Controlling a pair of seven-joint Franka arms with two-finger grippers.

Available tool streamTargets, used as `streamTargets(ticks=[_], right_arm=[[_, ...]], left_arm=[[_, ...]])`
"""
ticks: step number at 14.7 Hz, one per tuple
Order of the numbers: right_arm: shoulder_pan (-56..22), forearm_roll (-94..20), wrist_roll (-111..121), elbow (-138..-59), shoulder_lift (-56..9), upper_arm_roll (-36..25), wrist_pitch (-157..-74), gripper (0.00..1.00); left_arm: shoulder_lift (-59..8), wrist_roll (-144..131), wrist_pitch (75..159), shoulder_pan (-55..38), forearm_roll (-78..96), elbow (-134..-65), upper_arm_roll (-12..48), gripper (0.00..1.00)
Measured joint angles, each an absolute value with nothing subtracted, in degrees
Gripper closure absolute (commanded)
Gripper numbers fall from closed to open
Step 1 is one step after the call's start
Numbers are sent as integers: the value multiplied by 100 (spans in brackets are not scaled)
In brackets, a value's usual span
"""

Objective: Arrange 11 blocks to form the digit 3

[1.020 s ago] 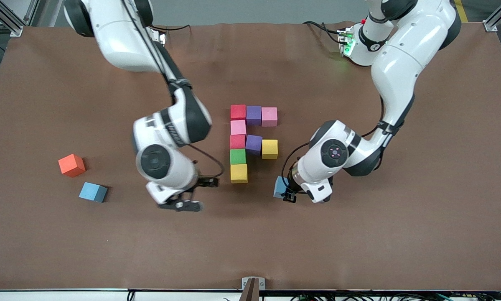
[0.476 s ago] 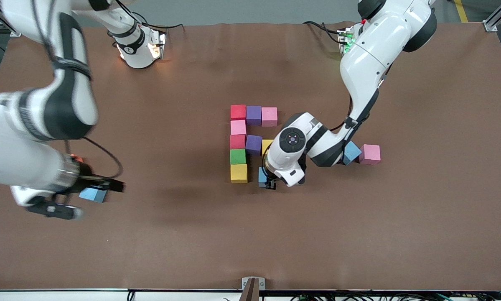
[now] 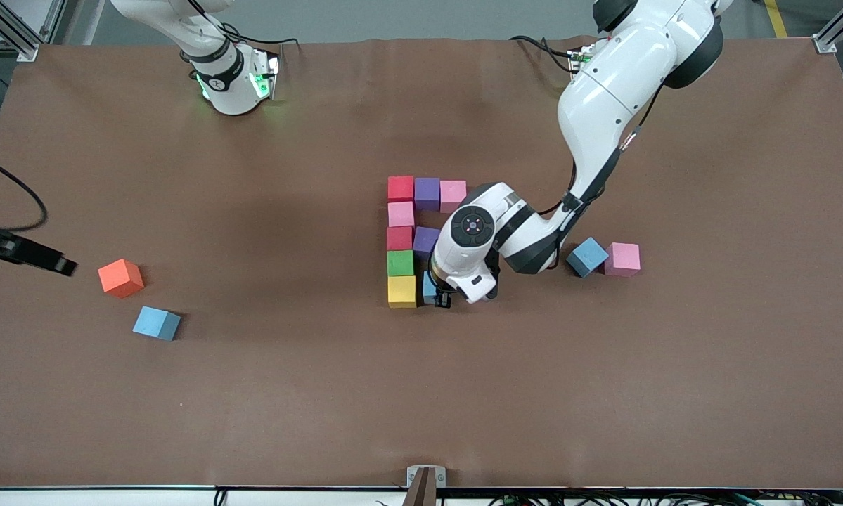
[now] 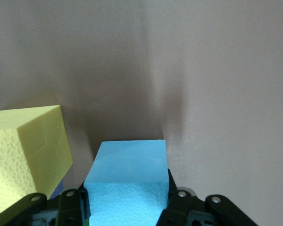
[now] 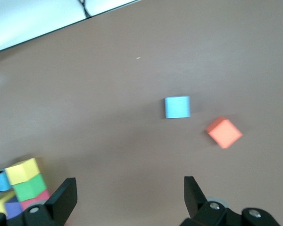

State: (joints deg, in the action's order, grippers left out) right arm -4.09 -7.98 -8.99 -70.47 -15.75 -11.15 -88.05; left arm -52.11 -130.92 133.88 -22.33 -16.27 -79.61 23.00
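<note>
We see the front view evenly and brightly lit from overhead, the brown table [image 3: 421,393] matte and free of glare. Soft, diffuse shadows pool around the left arm [image 3: 604,105] near the middle of the frame, and each loose cube casts only a faint, short shadow. Green indicator lights glow at both arm bases along the top edge. In the left wrist view we find the lighting dimmer, with broad vertical shadow bands across the centre; the light blue block [image 4: 127,183] at the bottom is crisp and bright. The right wrist view looks slightly soft throughout, with a washed-out bright strip at its upper left.
</note>
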Motion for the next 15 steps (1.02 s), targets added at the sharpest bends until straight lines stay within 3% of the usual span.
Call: streamTargets(ticks=[2,3,7,12,15], right_arm=[[442,-372,-829,-7307,-1196,-97,-8901,0],[651,-314,-725,-7464,-1037,106,-8960,0],[14,-307,-385,-7923,-802,-658,-9297,0],[-711,-307,-137,-8033,-800,-1254,-9380,0],[-869,-307,-30,-8051,-797,-1376,-9380,0]], left_arm=[[-5213,-13092,13441,-2237,-1627,-7959,2300,87],[-5216,-13092,13495,-2237,-1627,-7957,2298,87],[-5317,-13092,13561,-2246,-1626,-7861,2297,87],[-5408,-13092,13562,-2265,-1626,-7709,2298,85],[-5435,-13092,13562,-2284,-1626,-7667,2298,79]])
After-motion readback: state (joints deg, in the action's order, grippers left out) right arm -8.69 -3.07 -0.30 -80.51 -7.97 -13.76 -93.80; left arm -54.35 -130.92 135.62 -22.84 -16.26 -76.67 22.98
